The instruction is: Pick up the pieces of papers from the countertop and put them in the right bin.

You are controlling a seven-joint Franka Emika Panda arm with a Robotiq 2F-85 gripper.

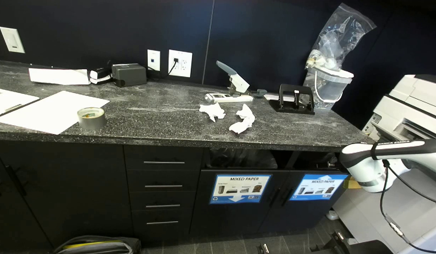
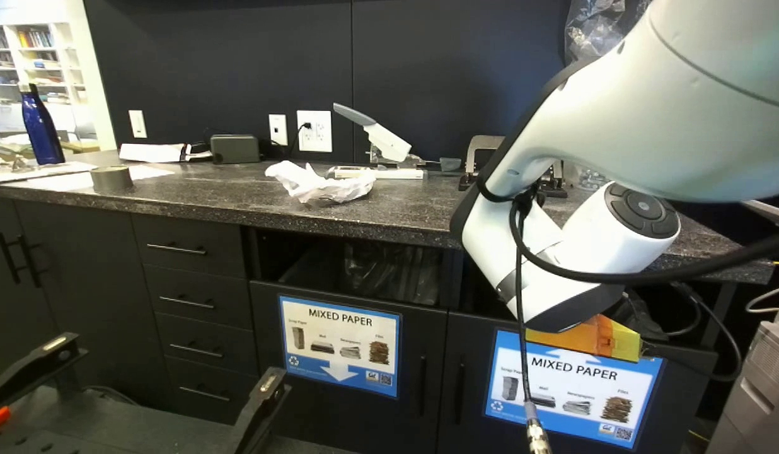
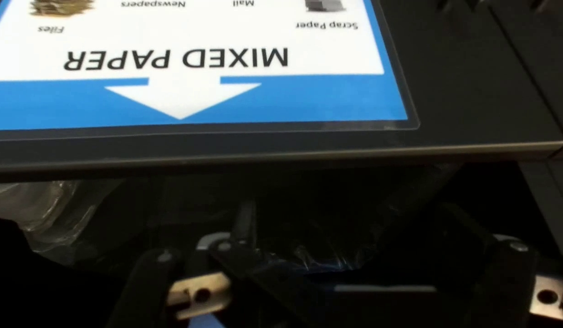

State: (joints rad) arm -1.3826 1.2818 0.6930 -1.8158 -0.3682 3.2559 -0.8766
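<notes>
Two crumpled white pieces of paper, a left one [image 1: 212,111] and a right one [image 1: 243,120], lie on the dark speckled countertop [image 1: 161,123]. In an exterior view they overlap as one white shape [image 2: 320,183]. The right bin [image 1: 318,206] is the cabinet with the up-arrow MIXED PAPER sign and an opening under the counter edge. My gripper [image 3: 372,294] is at that dark opening, with its fingers wide apart and no paper visible between them. In the exterior views the fingers are mostly hidden by the arm and the opening's shade.
The left bin door [image 1: 200,211] has a down-arrow sign. A stapler [image 1: 235,91], a hole punch [image 1: 295,100], a clear bucket [image 1: 325,86] and a tape roll [image 1: 92,118] stand on the counter. A printer [image 1: 408,109] stands right. A clear liner [image 3: 40,205] hangs inside the bin.
</notes>
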